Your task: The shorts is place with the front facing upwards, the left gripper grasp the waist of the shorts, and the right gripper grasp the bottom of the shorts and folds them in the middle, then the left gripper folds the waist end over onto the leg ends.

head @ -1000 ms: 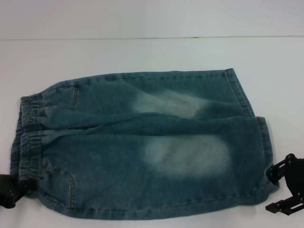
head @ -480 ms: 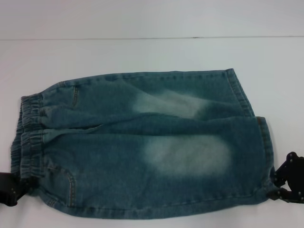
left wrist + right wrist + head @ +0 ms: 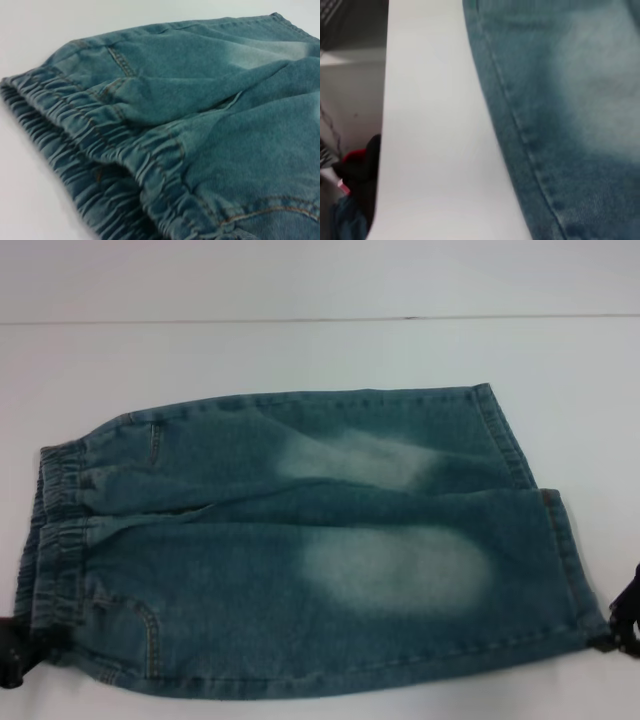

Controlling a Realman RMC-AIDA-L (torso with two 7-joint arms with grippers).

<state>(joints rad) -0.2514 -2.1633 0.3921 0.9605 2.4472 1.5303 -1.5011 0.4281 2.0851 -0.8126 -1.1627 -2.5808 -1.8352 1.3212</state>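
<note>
Blue denim shorts [image 3: 320, 550] lie flat, front up, on the white table [image 3: 300, 350]. The elastic waist [image 3: 55, 540] is at the left and the leg hems [image 3: 560, 550] at the right. My left gripper [image 3: 12, 648] sits at the near-left waist corner, which is drawn toward it, and it is shut on the cloth. At the picture's right edge my right gripper [image 3: 628, 625] holds the near hem corner, pulled to a point. The left wrist view shows the gathered waistband [image 3: 125, 160] close up. The right wrist view shows a stitched hem [image 3: 520, 130].
The white table extends well beyond the shorts on the far side. In the right wrist view the table edge [image 3: 385, 125] drops off, with dark and red clutter [image 3: 355, 170] below it.
The right gripper closed at the near hem corner and moved right, stretching it. The left gripper shifted slightly left and down with the waist corner. The near leg now lies flatter.
</note>
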